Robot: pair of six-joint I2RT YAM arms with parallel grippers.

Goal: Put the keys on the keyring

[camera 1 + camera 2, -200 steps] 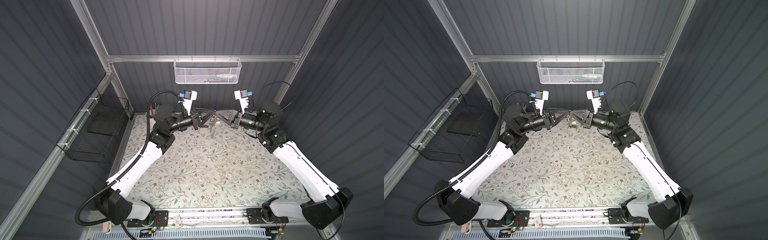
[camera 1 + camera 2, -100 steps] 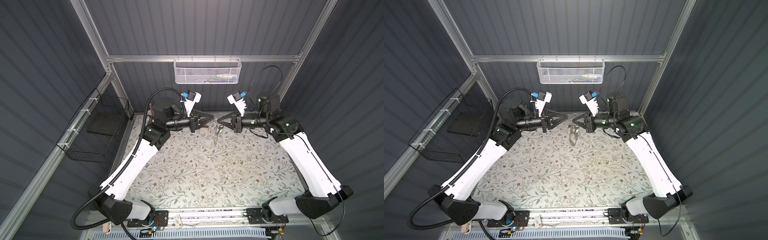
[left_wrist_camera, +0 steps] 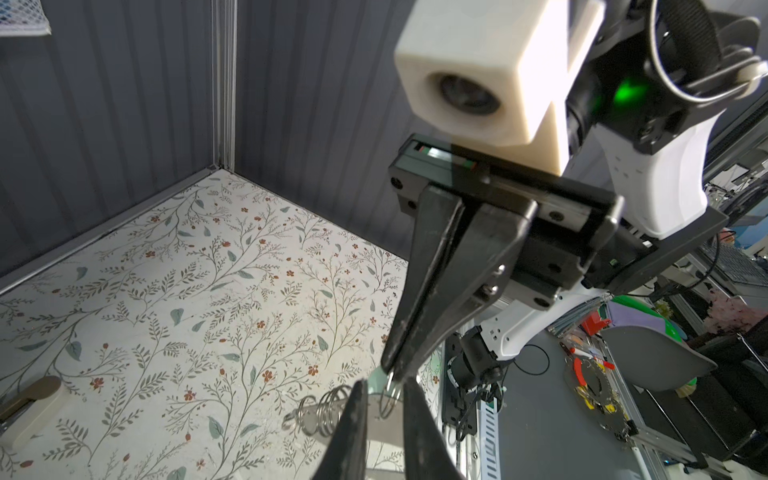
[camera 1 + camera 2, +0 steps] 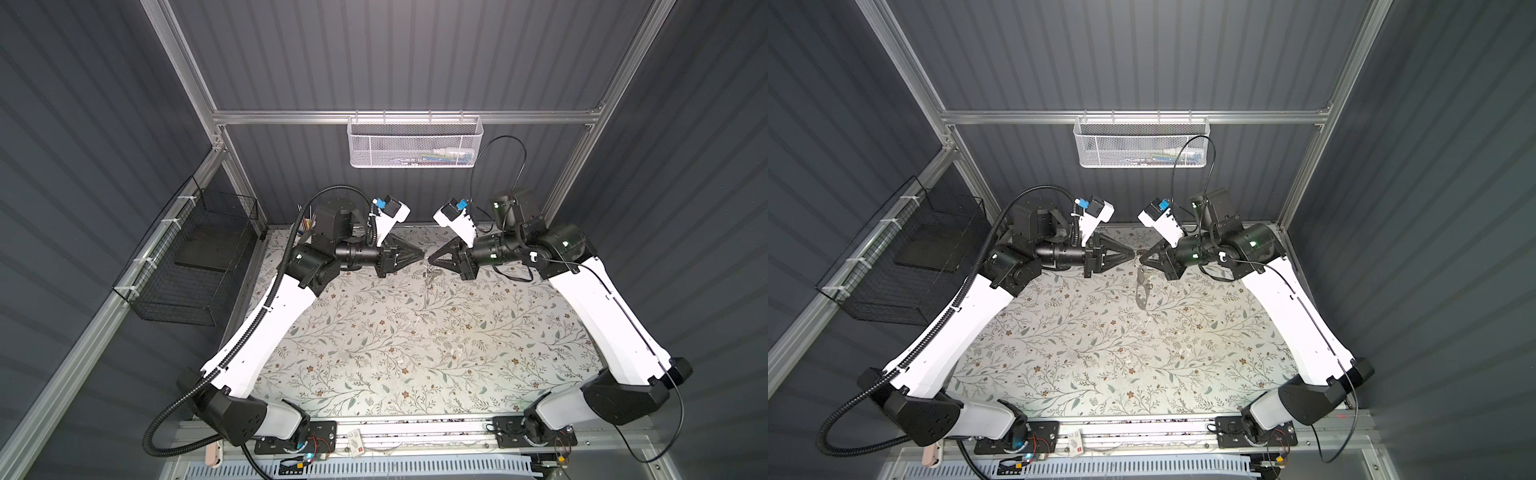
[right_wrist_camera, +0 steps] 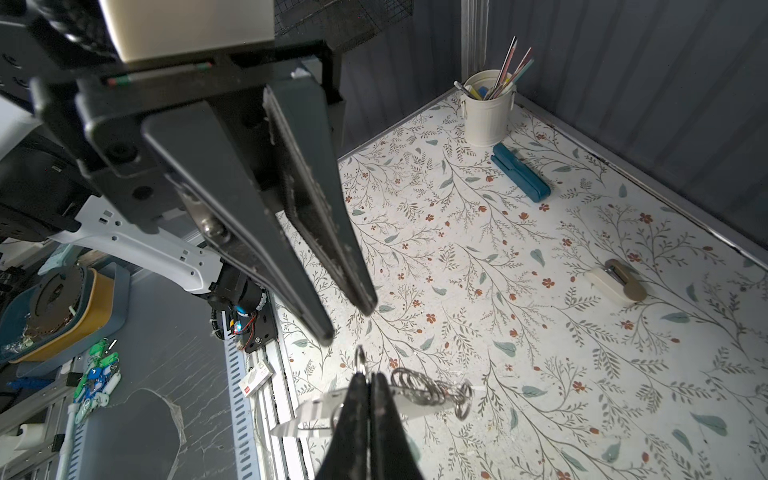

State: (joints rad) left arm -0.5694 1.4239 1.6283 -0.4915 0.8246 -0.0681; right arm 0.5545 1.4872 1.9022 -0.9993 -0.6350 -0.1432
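Observation:
Both grippers hover tip to tip above the back of the floral mat. My right gripper is shut on a small wire ring of the keyring, a flat grey fob that hangs below it with several more silver rings. Both top views show the keyring dangling. My left gripper stands open with a narrow gap, its tips either side of the ring and holding nothing. A pale mint-green sliver shows beside that ring. Whether it belongs to the keys I cannot tell.
A cream pencil cup, a teal oblong case and a tan-and-white lump sit at the back of the mat. A white mesh basket hangs on the back wall, a black wire basket on the left wall.
Both arms have raised their elbows. The two grippers, still facing tip to tip, have drifted a little toward the front. The keyring stays hanging from the right gripper.

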